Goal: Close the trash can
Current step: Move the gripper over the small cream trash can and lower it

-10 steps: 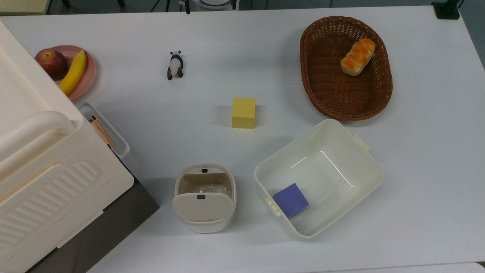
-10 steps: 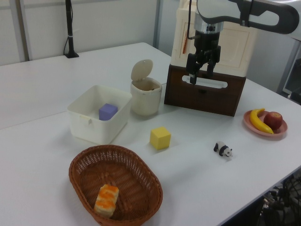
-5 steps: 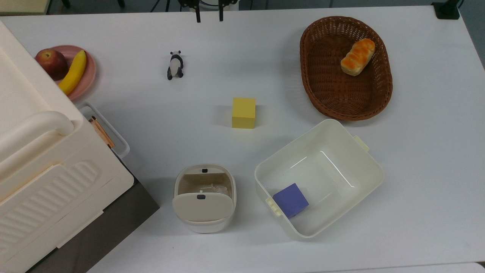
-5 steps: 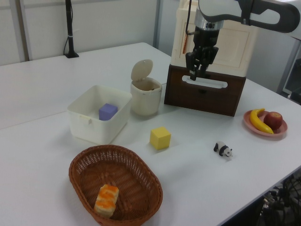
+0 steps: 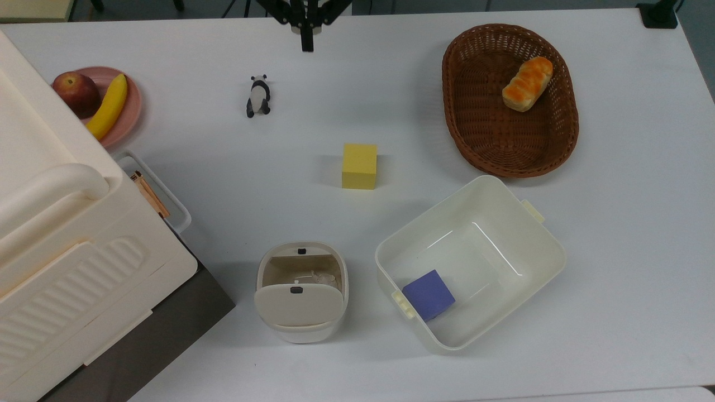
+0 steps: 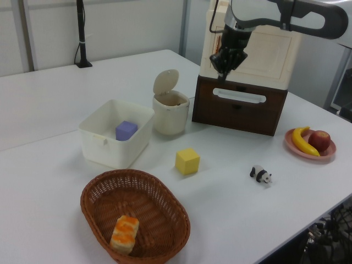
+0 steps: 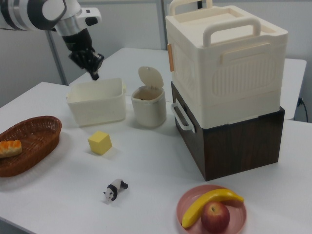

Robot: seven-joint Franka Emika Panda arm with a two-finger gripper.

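The trash can (image 5: 301, 329) is a small cream-white bin near the top view's bottom centre. Its beige-grey lid (image 5: 298, 304), with a small black latch, stands tilted up, and the opening shows. The same bin stands with its lid raised in the left view (image 6: 171, 116) and in the right view (image 7: 148, 109). My gripper (image 5: 306, 46) hangs at the top view's top edge, shut with nothing in it, high in the air and far from the bin. It also hangs in front of the big cream box (image 6: 221, 71) in the left view.
A lidless white tub (image 5: 480, 187) holding a purple cube (image 5: 429, 294) sits beside the bin. A yellow cube (image 5: 359, 166), a panda toy (image 5: 258, 96), a wicker basket (image 5: 463, 134) with bread, and a fruit plate (image 5: 131, 111) lie around. A cream ribbed box (image 5: 67, 251) on a dark drawer unit stands at the top view's left.
The gripper's fingers have come together from open to shut. The gripper has risen in the left view and reached further into the top view. The bin and lid have not moved.
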